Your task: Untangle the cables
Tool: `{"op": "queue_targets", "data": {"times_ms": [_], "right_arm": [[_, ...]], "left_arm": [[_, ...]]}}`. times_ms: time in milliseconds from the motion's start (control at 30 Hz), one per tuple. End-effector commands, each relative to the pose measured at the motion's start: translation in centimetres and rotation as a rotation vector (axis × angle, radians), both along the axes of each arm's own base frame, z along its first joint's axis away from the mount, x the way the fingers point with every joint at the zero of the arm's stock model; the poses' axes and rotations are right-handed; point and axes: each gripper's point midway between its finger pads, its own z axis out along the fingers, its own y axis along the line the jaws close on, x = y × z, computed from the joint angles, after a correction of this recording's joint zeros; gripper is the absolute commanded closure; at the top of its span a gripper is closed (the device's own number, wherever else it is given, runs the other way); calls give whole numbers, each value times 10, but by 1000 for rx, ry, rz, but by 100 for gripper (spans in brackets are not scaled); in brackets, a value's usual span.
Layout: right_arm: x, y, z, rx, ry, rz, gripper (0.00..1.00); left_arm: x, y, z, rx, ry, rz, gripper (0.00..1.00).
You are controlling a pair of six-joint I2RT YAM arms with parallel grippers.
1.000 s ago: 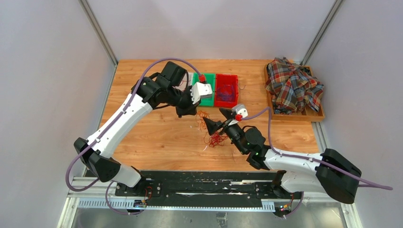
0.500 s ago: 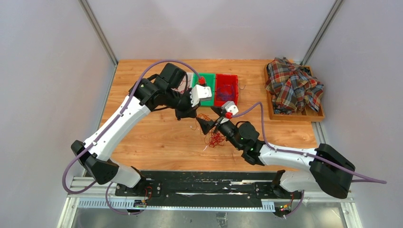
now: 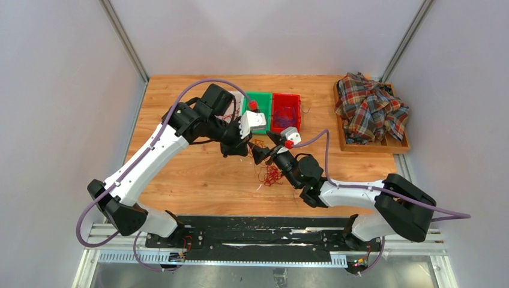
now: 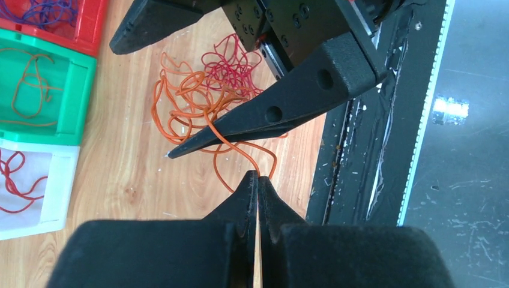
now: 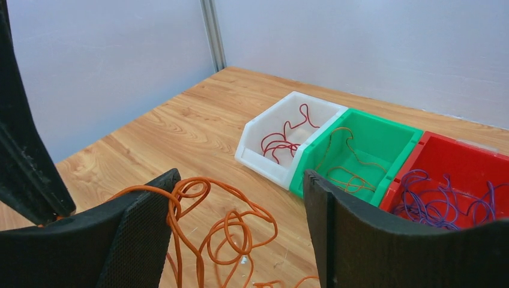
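Note:
A loose bunch of cables (image 3: 271, 175) lies on the wooden table, orange loops (image 4: 186, 102) next to red ones (image 4: 231, 63). My left gripper (image 4: 258, 177) is shut on one orange cable strand at its very tips and holds it well above the table. My right gripper (image 5: 240, 177) is open, and orange loops (image 5: 228, 228) pass between its fingers, one draped against the left finger (image 5: 144, 228). In the top view the two grippers, left (image 3: 240, 147) and right (image 3: 263, 154), nearly meet above the bunch.
Three bins stand in a row behind the bunch: a white bin (image 5: 258, 150) with red cable, a green bin (image 5: 384, 129) with olive-orange cable, a red bin (image 5: 456, 150) with purple cable. A plaid shirt (image 3: 369, 108) fills a wooden tray (image 3: 375, 147) at the right.
My right gripper has moved left and forward until it sits beside the left gripper's tips, and its jaws have narrowed a little. The left arm has shifted slightly, still shut.

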Motion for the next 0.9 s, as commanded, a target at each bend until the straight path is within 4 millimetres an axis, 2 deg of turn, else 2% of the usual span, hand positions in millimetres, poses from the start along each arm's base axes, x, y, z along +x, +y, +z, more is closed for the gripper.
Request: {"op": "queue_targets", "data": {"times_ms": [0, 67, 133, 267, 467, 600, 700, 767, 867], "right_arm": [[7, -3, 20, 86, -26, -40, 26], [9, -1, 14, 76, -15, -38, 28], [13, 2, -1, 40, 5, -44, 29], [21, -2, -36, -1, 67, -76, 31], [22, -8, -71, 11, 169, -91, 39], [19, -11, -93, 8, 223, -91, 43], [15, -13, -109, 4, 270, -93, 51], [13, -14, -122, -2, 313, -94, 56], [10, -15, -136, 7, 354, -89, 56]], "left_arm": [[-13, -5, 10, -41, 37, -21, 99], [-13, -8, 17, -59, 31, -26, 99], [-11, -10, 31, -88, 0, -32, 99], [-6, -19, 72, -174, -68, -43, 99], [-1, -23, 123, -262, -186, -47, 99], [9, -19, 150, -283, -293, -20, 100], [19, -17, 172, -297, -379, 4, 100], [30, -15, 189, -310, -451, 41, 100], [47, -9, 217, -335, -591, 94, 100]]}}
